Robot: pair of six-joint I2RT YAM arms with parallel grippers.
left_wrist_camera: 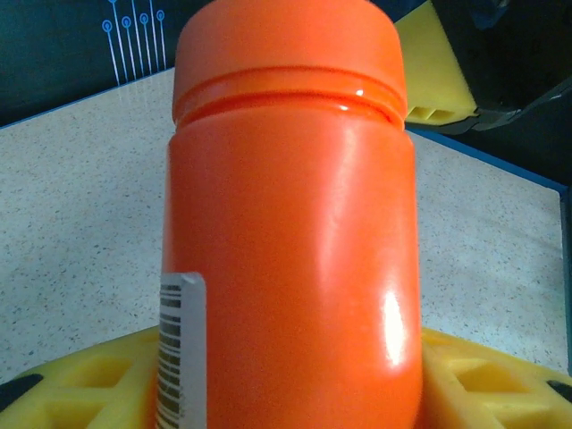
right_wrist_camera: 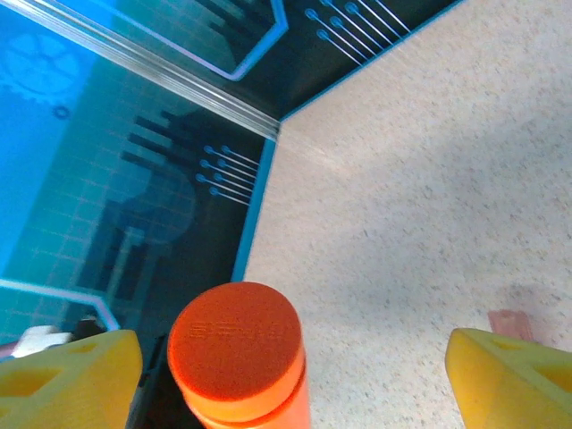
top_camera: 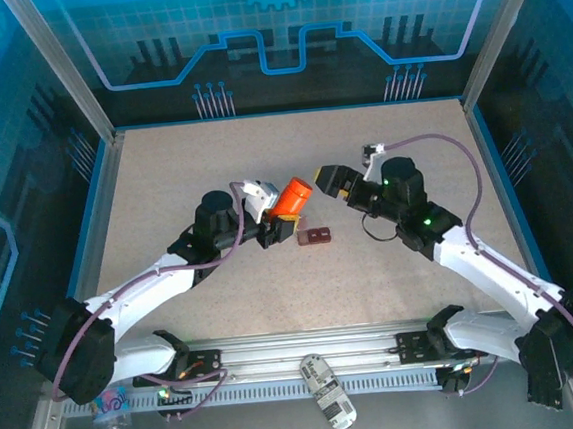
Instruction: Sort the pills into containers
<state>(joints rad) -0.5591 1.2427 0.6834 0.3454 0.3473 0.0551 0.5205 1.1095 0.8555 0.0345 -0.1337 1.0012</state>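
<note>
the left gripper (top_camera: 277, 220) is clamped on the lower body of an orange pill bottle (top_camera: 290, 196). its yellow fingers (left_wrist_camera: 483, 384) press against the bottle on both sides. the bottle is lifted off the speckled table (top_camera: 183, 173) and tilts up and away from the left arm. its orange cap (right_wrist_camera: 237, 340) is on and points toward the right gripper (top_camera: 326, 181). a white barcode label (left_wrist_camera: 181, 349) runs down the bottle's side, just above the fingers.

the right gripper sits just beyond the bottle's cap, spread wide and holding nothing. the cap lies between its two yellow fingers (right_wrist_camera: 67, 375), nearer the left one and touching neither.

the container, a small flat dark maroon box (top_camera: 317, 236), lies on the table just beside the bottle, on its near right side. its contents are too small to make out.
</note>
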